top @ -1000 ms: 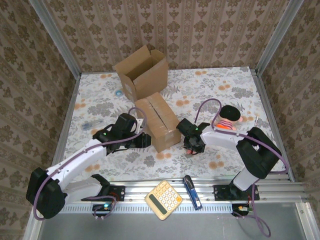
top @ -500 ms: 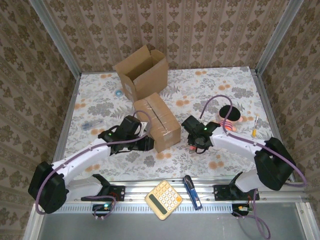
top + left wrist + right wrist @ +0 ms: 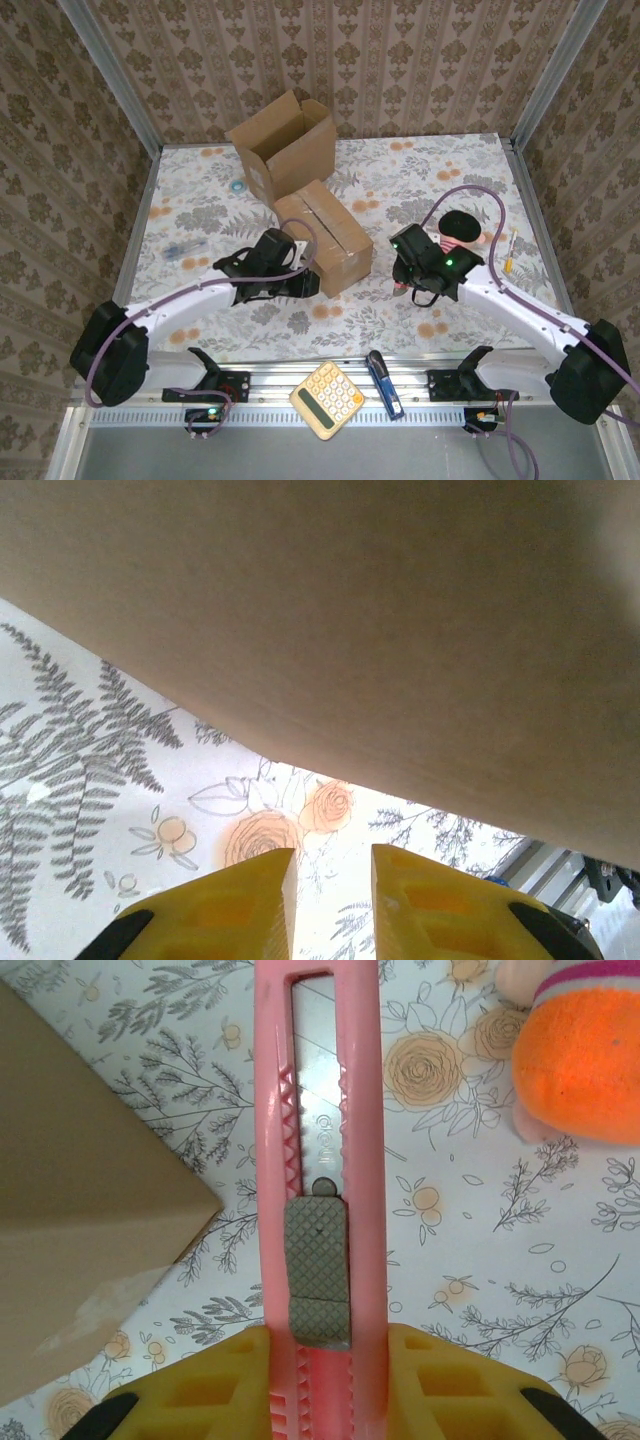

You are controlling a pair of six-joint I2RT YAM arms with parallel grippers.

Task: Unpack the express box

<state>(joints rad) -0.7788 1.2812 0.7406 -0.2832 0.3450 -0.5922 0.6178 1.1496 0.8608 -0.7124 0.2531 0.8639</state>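
The right claw (image 3: 320, 1345) is clamped on the pink plastic utility knife (image 3: 320, 1160), with the blade end pointing forward. Since a second ago it has drawn away to the right, so the closed brown cardboard box (image 3: 70, 1210) now lies apart on its left. The left claw (image 3: 330, 870), with fingers slightly apart and empty, has followed the box, which stands just ahead of it. The flaps look shut, so I judge the cutting is still to be done.

The box (image 3: 325, 240) is matt brown cardboard — beside it, the cutter (image 3: 320, 1160) is glossy pink plastic, its slider (image 3: 318, 1270) rough grey, its blade (image 3: 318, 1090) smooth metal.
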